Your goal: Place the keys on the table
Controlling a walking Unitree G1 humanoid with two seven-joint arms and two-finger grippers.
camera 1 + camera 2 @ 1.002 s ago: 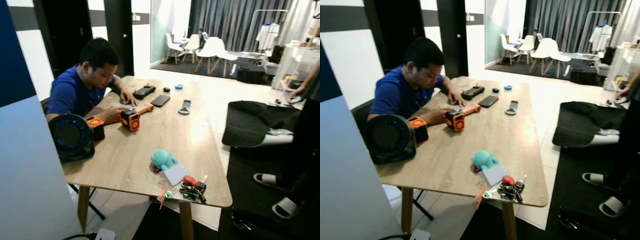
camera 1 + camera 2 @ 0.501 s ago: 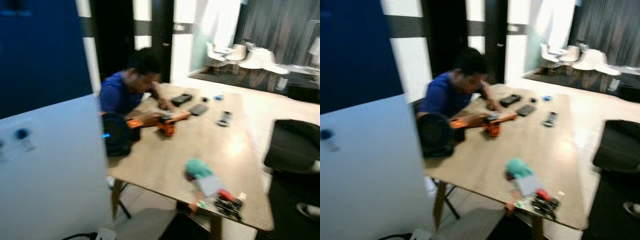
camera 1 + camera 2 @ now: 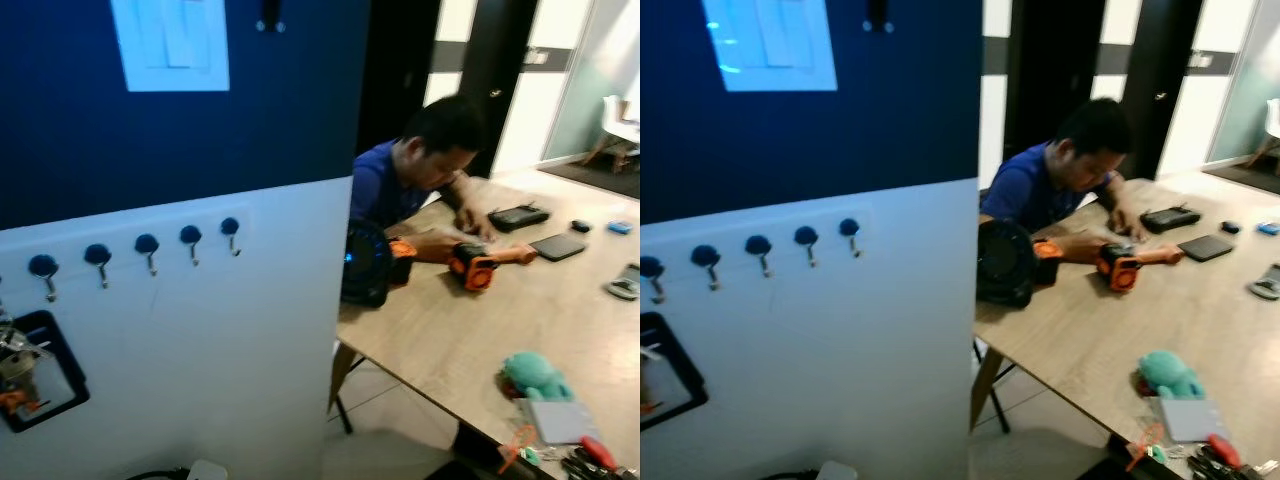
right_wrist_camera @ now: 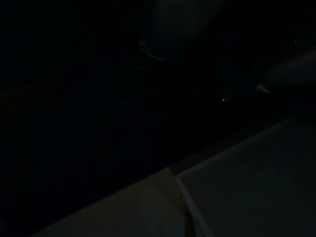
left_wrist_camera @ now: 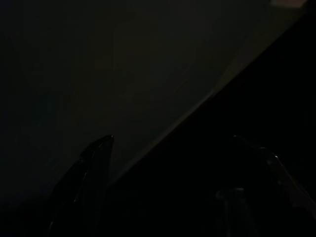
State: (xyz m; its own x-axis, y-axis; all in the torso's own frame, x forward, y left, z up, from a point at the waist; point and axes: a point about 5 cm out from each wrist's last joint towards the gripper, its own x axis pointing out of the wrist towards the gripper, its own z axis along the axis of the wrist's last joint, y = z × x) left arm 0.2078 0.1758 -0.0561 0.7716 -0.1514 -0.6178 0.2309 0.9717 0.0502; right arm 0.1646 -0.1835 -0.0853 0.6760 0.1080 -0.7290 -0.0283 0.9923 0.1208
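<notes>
A bunch of keys with an orange tag [image 3: 14,352] hangs on the white wall panel at the far left, inside a black frame [image 3: 45,375]. Another key bunch with a red fob [image 3: 592,464] lies on the near corner of the wooden table [image 3: 450,335] at the lower right. In the dark left wrist view, my left gripper [image 5: 180,158] has its two black fingers [image 5: 94,168] spread apart with nothing between them. The right wrist view is too dark to make out its fingers.
A row of blue hooks [image 3: 147,245] runs along the white panel under a dark blue wall. A person in a blue shirt [image 3: 415,170] sits at the table behind a black fan [image 3: 365,262] and an orange tool [image 3: 475,268]. A teal plush [image 3: 535,375] and phones [image 3: 557,246] lie there too.
The camera has swung left: the hook wall and hanging keys have come into view and the table has slid to the right. Nothing on the table has moved.
</notes>
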